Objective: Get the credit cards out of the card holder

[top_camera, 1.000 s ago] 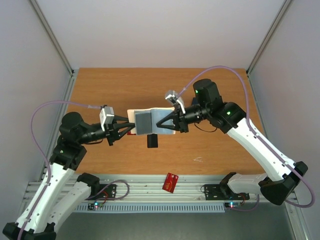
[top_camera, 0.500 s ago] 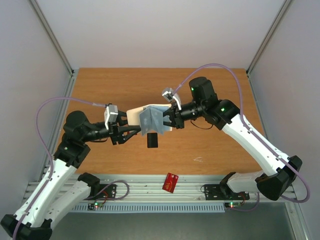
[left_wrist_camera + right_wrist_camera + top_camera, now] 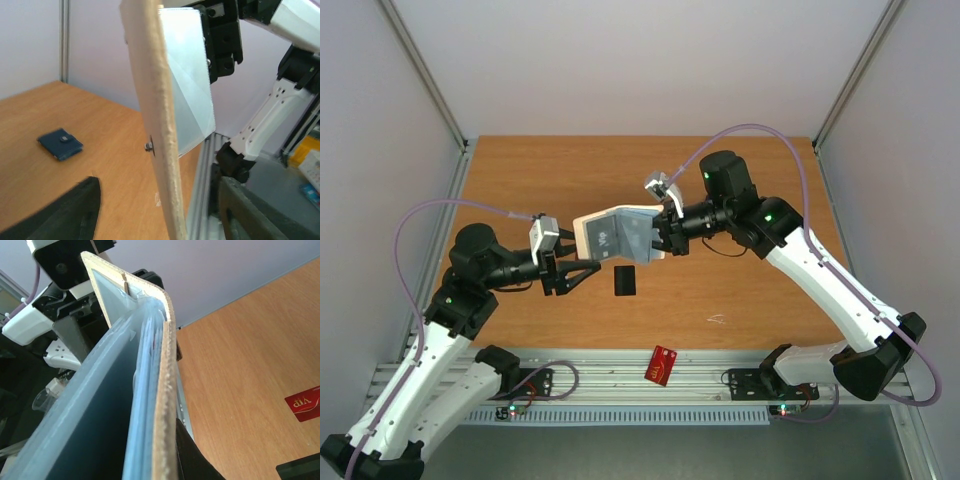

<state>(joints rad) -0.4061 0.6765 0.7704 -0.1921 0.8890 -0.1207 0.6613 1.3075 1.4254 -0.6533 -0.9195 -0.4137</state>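
The fingers of the left gripper stand wide apart and hold nothing; in the left wrist view the pale edge of the card holder rises between and beyond them, not touched. The right gripper is closed on the right edge of the holder and carries it above the table, half unfolded, with the grey-blue sleeves turned up. A second ago the left fingers were at the left edge of the holder; now they are wider open but have hardly moved, while the right arm has raised and turned the holder. I judge that this attempt did not bring out a card, so the left gripper must approach the sleeves again. One red card lies already out, at the near edge by the rail. A thin red line inside the sleeves in the right wrist view may be a second card; the black one I cannot find. A small dark blue wallet lies on the table below the holder.
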